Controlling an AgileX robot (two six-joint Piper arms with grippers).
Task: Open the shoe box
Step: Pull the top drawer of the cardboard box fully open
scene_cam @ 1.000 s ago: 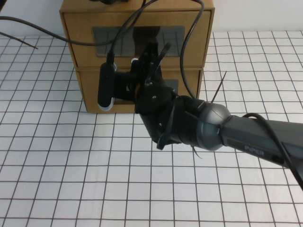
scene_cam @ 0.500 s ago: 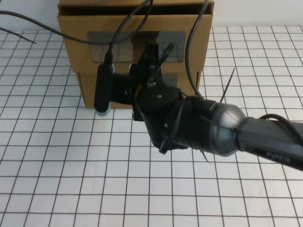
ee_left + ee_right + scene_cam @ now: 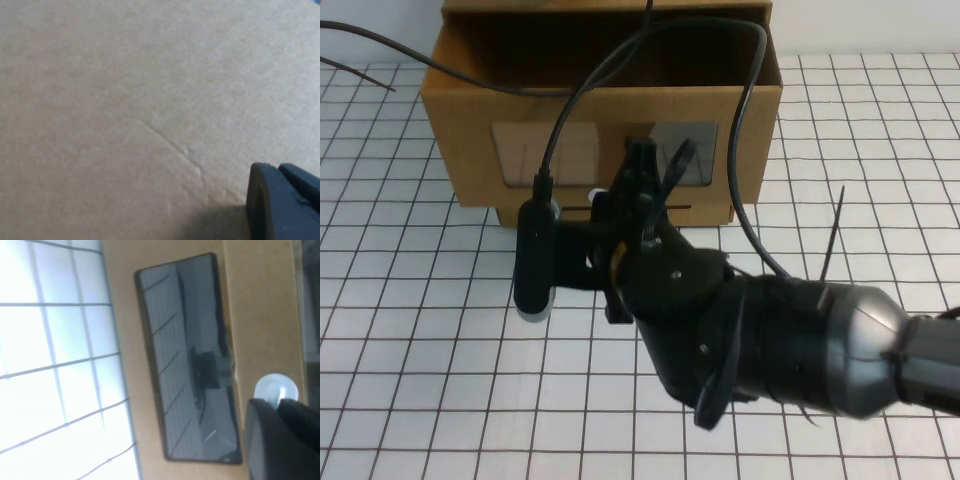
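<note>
Clenched right gripper (image 3: 642, 165) up against the front panel of the cardboard shoe box (image 3: 460, 120), over its dark window (image 3: 692, 145). Box at the far side of the gridded table (image 3: 420, 350), top gaping, dark inside. Left gripper (image 3: 282, 202) close against plain cardboard; grip state impossible to tell.

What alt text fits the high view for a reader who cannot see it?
The upper drawer of the cardboard shoe box stands pulled out, with the right gripper, fingers shut, at its front panel, on a white gridded table. The left gripper is outside this view, close against cardboard.
</note>
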